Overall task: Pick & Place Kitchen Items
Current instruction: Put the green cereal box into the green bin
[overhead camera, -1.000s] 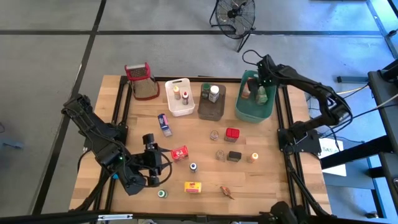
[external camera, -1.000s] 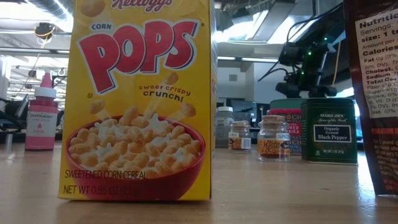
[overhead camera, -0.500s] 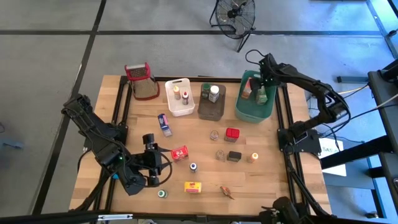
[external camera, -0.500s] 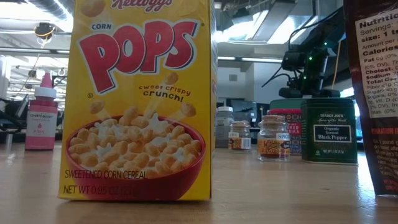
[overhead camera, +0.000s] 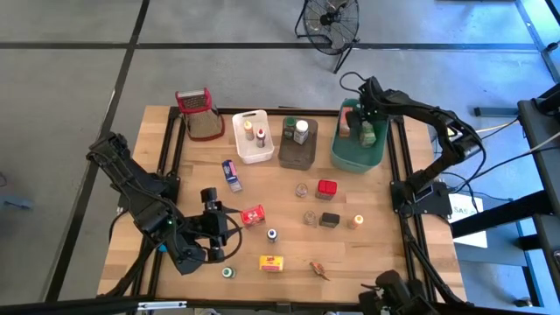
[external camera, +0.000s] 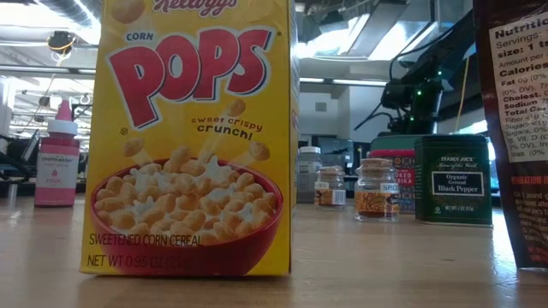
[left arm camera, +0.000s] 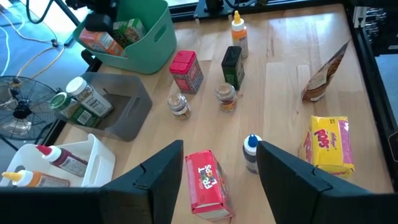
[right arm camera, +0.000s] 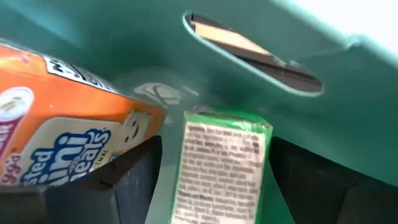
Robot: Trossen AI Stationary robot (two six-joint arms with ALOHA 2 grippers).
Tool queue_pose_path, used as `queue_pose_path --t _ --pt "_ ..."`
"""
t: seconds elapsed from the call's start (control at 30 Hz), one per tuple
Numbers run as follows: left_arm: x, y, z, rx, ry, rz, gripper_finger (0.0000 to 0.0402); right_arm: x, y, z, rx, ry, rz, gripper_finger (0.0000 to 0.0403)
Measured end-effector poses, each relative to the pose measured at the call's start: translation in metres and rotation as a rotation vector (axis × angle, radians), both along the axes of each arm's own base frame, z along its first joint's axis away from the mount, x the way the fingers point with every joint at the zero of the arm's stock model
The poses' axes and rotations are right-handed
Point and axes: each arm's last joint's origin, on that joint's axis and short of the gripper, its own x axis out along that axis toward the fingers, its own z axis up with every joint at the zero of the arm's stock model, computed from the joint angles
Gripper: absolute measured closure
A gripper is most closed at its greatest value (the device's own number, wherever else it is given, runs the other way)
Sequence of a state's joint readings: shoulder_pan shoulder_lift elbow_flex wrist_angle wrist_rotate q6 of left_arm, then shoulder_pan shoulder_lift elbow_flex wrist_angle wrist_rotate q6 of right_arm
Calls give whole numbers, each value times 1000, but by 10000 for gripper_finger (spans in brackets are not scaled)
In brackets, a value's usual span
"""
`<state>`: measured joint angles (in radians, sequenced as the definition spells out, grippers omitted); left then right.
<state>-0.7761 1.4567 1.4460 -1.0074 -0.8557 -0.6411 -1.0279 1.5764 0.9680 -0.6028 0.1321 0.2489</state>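
The right gripper is positioned inside the green tub at the table's far right; its fingers are spread wide on either side of a green carton, with gaps visible on both sides. An orange box lies just beside the carton. The left gripper hovers near the table's front left, jaws wide and empty, above a red box.

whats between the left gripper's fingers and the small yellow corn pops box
In the left wrist view, a small blue-capped bottle stands on the wooden table between the open left gripper and the yellow Corn Pops box, apart from both.
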Motion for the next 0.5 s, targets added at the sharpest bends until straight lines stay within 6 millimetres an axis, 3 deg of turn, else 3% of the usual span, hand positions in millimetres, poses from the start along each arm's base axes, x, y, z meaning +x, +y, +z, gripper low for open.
queue_pose_path --t 0.23,0.5 --pt "0 0 0 2 -2 2 203 1 -2 3 -4 1 13 112" --pt "0 0 0 2 -2 2 203 -1 1 2 26 20 13 159"
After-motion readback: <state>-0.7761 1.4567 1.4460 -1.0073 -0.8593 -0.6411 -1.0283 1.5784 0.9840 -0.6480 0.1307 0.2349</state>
